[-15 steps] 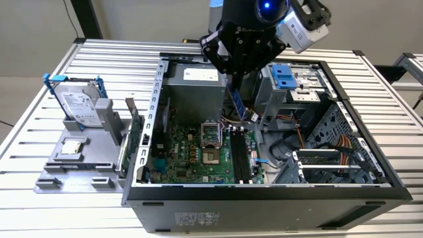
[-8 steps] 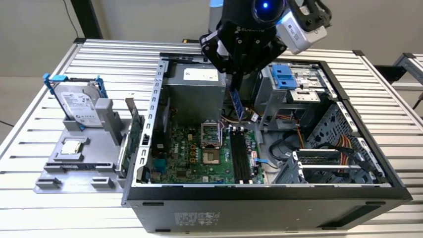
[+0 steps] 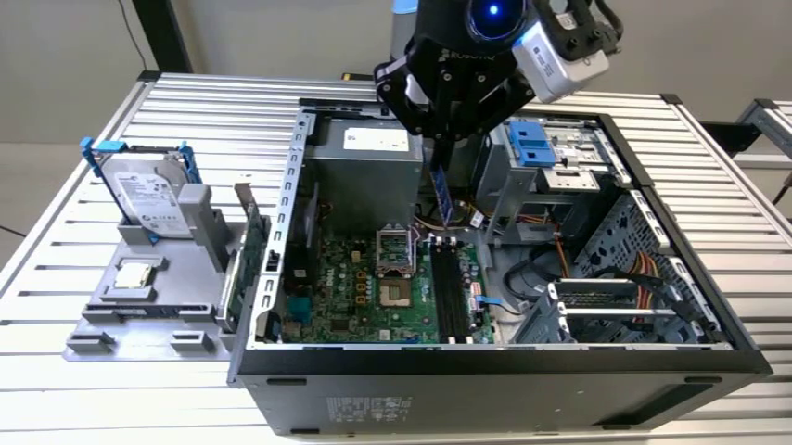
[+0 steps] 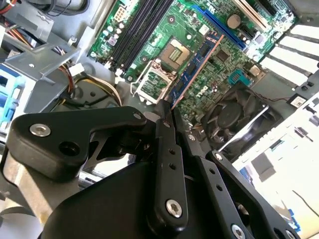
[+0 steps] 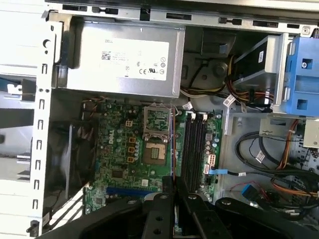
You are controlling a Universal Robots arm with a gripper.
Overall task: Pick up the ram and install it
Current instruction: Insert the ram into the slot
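The ram (image 3: 442, 197) is a thin blue stick hanging upright from my gripper (image 3: 440, 141), which is shut on its upper end. It hovers inside the open computer case, above the motherboard (image 3: 359, 287) and in the exterior view just above the far end of the long black memory slots (image 3: 448, 297). In the second wrist view the ram (image 4: 197, 67) runs out, its flat face showing, from the fingertips (image 4: 164, 110) over the processor socket (image 4: 174, 52). The first wrist view shows the ram (image 5: 172, 149) as a thin line between the socket (image 5: 155, 152) and the slots (image 5: 194, 144).
A grey power supply (image 3: 362, 153) sits at the case's back, with drive bays and loose cables (image 3: 619, 269) on the exterior view's right. Outside the case, a grey tray (image 3: 111, 320) holds a hard drive (image 3: 148, 190), a processor chip (image 3: 134, 274) and an upright green card (image 3: 254, 246).
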